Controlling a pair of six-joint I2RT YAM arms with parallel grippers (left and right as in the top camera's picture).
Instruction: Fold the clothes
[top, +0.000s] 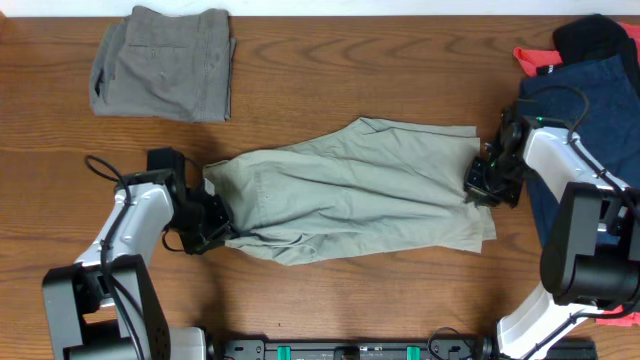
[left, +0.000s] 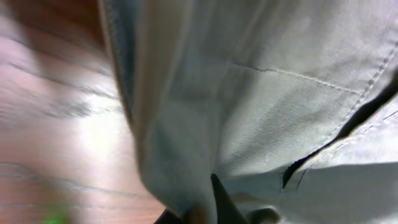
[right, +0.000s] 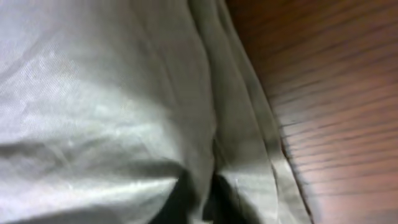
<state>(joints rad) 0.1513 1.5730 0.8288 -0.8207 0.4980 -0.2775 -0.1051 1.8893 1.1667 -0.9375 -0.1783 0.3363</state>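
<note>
A light khaki-beige pair of shorts (top: 350, 190) lies spread across the middle of the table, slightly bunched. My left gripper (top: 218, 222) is shut on the shorts' left edge; in the left wrist view the cloth (left: 261, 106) covers the middle and right of the frame and folds between the dark fingertips (left: 221, 199). At the right edge of the shorts my right gripper (top: 480, 183) is shut on the fabric; its wrist view shows the cloth (right: 112, 99) pinched between the fingers (right: 180, 199).
A folded grey-olive pair (top: 165, 62) lies at the back left. A dark navy pair (top: 580, 100) sits on a pile at the right with red (top: 540, 60) and black (top: 598, 40) garments. Bare wooden table (top: 380, 300) in front.
</note>
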